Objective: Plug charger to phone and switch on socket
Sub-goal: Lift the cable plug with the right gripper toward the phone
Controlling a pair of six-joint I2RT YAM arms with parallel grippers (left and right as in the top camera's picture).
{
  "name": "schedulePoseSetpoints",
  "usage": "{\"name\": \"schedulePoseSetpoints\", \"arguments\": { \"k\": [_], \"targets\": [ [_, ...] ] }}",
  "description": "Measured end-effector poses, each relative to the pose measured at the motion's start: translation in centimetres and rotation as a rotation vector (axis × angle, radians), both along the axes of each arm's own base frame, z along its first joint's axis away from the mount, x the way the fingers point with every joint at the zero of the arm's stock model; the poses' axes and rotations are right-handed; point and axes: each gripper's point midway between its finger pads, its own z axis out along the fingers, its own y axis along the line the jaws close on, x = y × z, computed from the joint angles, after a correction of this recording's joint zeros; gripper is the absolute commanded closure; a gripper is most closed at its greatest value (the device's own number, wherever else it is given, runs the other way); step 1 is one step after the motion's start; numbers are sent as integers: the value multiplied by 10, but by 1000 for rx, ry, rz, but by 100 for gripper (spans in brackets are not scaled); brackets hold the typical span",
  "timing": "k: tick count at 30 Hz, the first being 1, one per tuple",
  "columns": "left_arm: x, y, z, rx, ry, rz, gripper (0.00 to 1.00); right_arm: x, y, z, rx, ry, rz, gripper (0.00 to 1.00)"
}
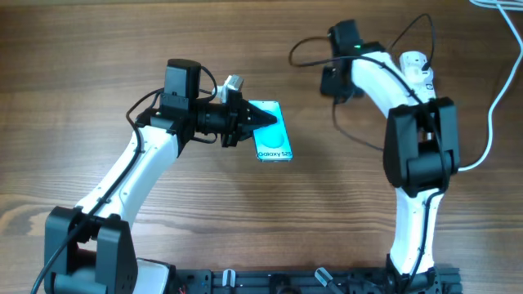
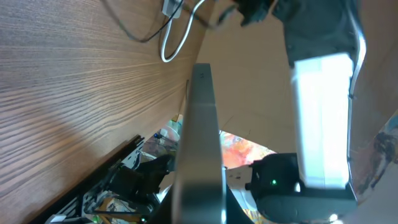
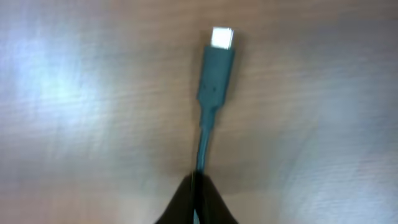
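Note:
The phone [image 1: 274,132], teal with a white "Galaxy S25" strip, is held at its left edge by my left gripper [image 1: 258,120], which is shut on it. In the left wrist view the phone [image 2: 199,137] shows edge-on as a grey slab. My right gripper [image 1: 331,82] is shut on the charger's thin black cable [image 1: 292,55]. In the right wrist view the connector [image 3: 215,68] with its bright tip sticks out ahead of the closed right gripper [image 3: 196,186], just over the wood. The white socket [image 1: 418,67] lies at the back right, partly hidden by the right arm.
A thick white cord [image 1: 495,98] curves along the right edge of the table. The black cable loops on the wood behind the right arm. The right arm [image 2: 320,118] fills the right side of the left wrist view.

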Motion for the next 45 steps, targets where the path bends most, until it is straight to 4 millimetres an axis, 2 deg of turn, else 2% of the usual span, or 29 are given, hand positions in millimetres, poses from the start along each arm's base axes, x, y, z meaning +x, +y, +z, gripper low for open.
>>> {"name": "schedulePoseSetpoints", "arguments": {
  "k": [3, 6, 9, 12, 14, 19, 24, 26, 29, 32, 41, 44, 45],
  "targets": [
    [0, 0, 0, 0, 0, 0, 96, -60, 23, -1, -23, 216, 63, 95],
    [0, 0, 0, 0, 0, 0, 96, -90, 37, -2, -47, 304, 105, 90],
    [0, 0, 0, -1, 0, -1, 96, -96, 47, -2, -50, 309, 122, 76],
    [-2, 0, 2, -11, 0, -10, 96, -97, 46, -2, -42, 312, 112, 65],
    [-2, 1, 2, -16, -12, -15, 96, -97, 43, -2, -32, 317, 106, 46],
    [1, 5, 3, -20, -29, -11, 96, -84, 46, -3, 20, 276, 94, 44],
    [0, 5, 3, -20, -31, -13, 96, -55, 55, -1, 48, 153, 97, 44],
    [0, 5, 3, -20, -29, -13, 96, -53, 56, -1, 52, 142, 98, 45],
    [0, 5, 3, -19, -26, -13, 96, -50, 57, -1, 52, 129, 96, 54],
    [0, 5, 3, -19, -25, -13, 96, -47, 56, 0, 51, 120, 93, 56],
    [-1, 5, 2, -18, -21, -13, 96, -47, 51, -4, 30, 136, 125, 79],
    [-1, 5, 2, -18, -19, -13, 96, -47, 49, -4, 28, 143, 145, 96],
    [-1, 5, 2, -18, -19, -13, 96, -47, 48, -4, 29, 144, 156, 96]
  ]
}}
